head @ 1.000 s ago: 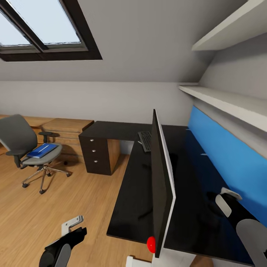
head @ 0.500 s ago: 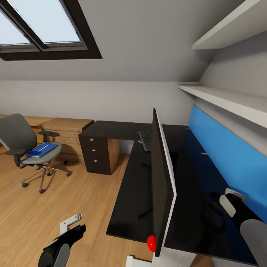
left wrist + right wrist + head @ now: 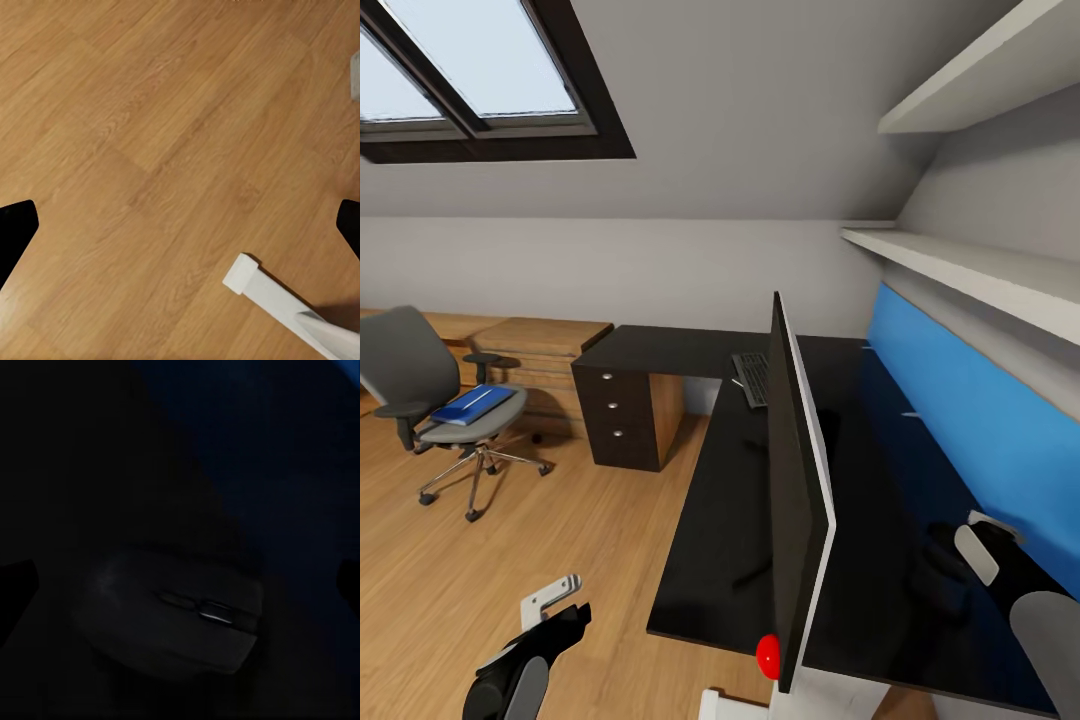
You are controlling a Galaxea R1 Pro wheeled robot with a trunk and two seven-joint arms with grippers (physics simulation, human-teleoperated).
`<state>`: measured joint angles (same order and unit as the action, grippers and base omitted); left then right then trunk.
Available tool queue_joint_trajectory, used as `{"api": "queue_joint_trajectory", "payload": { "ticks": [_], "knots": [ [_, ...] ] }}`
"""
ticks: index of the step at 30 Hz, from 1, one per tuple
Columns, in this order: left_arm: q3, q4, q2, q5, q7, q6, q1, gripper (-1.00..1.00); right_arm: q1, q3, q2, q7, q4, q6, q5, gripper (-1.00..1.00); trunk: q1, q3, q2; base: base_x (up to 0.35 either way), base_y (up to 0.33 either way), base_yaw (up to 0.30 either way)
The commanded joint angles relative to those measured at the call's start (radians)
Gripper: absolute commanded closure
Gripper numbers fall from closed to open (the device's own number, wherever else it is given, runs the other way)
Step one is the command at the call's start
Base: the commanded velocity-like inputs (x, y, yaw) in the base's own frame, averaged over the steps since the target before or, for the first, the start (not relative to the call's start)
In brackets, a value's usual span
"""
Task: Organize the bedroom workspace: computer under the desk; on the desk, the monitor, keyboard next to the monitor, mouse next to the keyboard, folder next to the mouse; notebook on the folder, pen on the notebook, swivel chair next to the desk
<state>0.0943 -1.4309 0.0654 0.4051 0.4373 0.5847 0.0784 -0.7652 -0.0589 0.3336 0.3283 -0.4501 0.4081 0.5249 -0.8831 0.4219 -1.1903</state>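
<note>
A: Which way is the small dark grey-black oval mouse (image 3: 176, 611) pointing?

B: In the right wrist view it is lying flat on the black top of the long L-shaped desk (image 3: 720, 520), its long axis running slantwise across the picture, with the button-and-wheel end toward the blue-tinted side of the frame. It is very dark there, so finer detail is hard to read.

A: And where is it sitting relative to the right gripper (image 3: 985, 540)?

B: It is lying straight ahead of that gripper, between the two black fingertips (image 3: 16, 585) showing at the picture's edges. The fingers are standing far apart, well clear of the mouse on both sides. In the head view the mouse (image 3: 942, 570) is resting on the desk behind the large thin flat black monitor (image 3: 790, 490), near the bright blue wall panel (image 3: 970, 430), just beside the gripper.

A: The left gripper (image 3: 550, 610)?

B: It is hanging over the light wood plank floor (image 3: 510, 540) with its fingers spread wide, holding nothing.

A: The rest?

B: The flat black keyboard (image 3: 752, 378) is lying on the desk beyond the monitor. The flat bright blue folder (image 3: 472, 404) is resting on the seat of the grey-upholstered swivel chair (image 3: 430, 400), well apart from the desk.
</note>
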Motion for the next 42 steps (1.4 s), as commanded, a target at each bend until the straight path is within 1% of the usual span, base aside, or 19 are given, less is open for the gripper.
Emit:
{"api": "queue_joint_trajectory", "payload": {
  "ticks": [1, 6, 17, 22, 26, 42],
  "knots": [
    [0.001, -0.001, 0.001, 0.011, 0.007, 0.003, 0.001, -1.00, 0.000, 0.000, 0.001, 0.006, -0.002, 0.007, 0.010, -1.00, 0.000, 0.001, -0.001, 0.000, 0.000, 0.000],
    [0.000, -0.001, 0.001, 0.011, 0.008, 0.003, 0.001, -1.00, 0.000, -0.001, 0.002, 0.006, -0.002, 0.012, 0.010, -1.00, 0.000, 0.001, -0.001, 0.000, 0.000, 0.000],
    [-0.001, -0.002, 0.001, 0.009, 0.008, 0.003, 0.001, -1.00, 0.000, -0.001, 0.001, 0.006, -0.002, 0.012, 0.012, -1.00, -0.042, 0.036, -0.078, 0.000, 0.000, 0.000],
    [-0.001, -0.002, 0.002, 0.009, 0.007, 0.003, 0.001, -1.00, 0.000, -0.001, 0.002, 0.005, -0.002, 0.012, 0.012, -1.00, -0.042, 0.036, -0.078, 0.000, 0.000, 0.000],
    [-0.001, -0.002, 0.002, 0.009, 0.007, 0.003, 0.000, -1.00, 0.000, -0.001, 0.002, 0.005, -0.002, 0.012, 0.012, -1.00, -0.058, 0.048, -0.106, 0.000, 0.000, 0.000],
    [-0.001, -0.002, 0.002, 0.009, 0.006, 0.004, 0.000, -1.00, 0.000, -0.001, 0.001, -0.004, -0.004, 0.011, 0.014, -1.00, -0.058, 0.048, -0.106, 0.000, 0.000, 0.000]
  ]
}}
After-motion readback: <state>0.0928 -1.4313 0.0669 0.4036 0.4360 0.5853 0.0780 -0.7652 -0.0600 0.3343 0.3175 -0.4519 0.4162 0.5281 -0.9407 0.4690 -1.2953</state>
